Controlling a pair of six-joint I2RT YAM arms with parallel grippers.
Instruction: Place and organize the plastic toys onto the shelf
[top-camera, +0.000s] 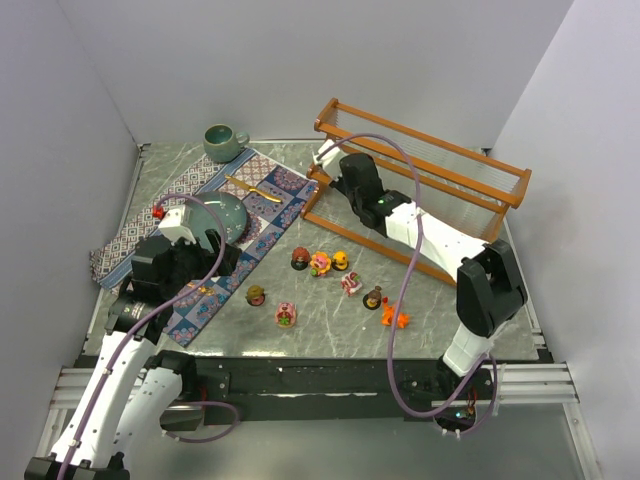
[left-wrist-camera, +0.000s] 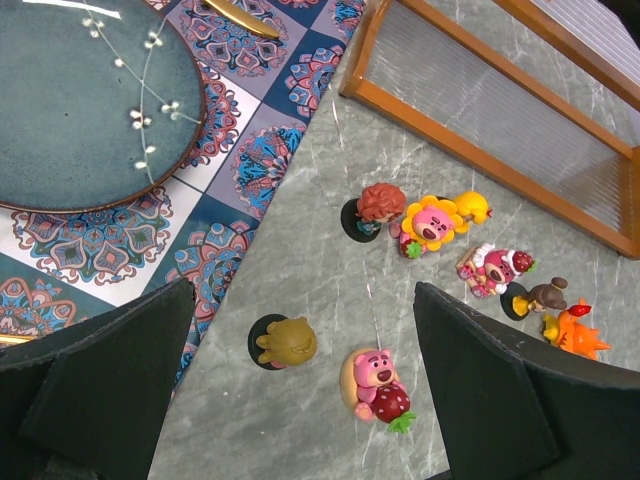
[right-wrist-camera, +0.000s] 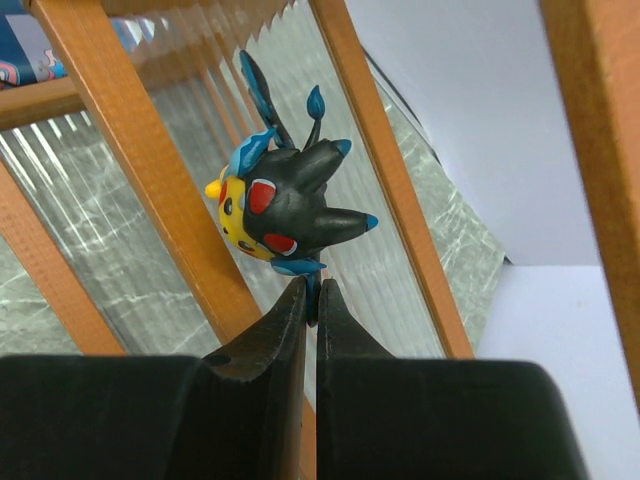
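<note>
The right jaws clamp the dark spiky toy (right-wrist-camera: 290, 205) at the shelf (right-wrist-camera: 150, 165), while the left jaws hang wide apart over the brown toy (left-wrist-camera: 285, 342) on the counter (left-wrist-camera: 330, 200).

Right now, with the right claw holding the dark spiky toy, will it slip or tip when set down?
It may twist: the right claw pinches only a thin tip under the dark spiky toy. It looks like hard moulded plastic, so probably stiff and light. With spikes and no flat base in view, it could tip on the shelf.
</note>
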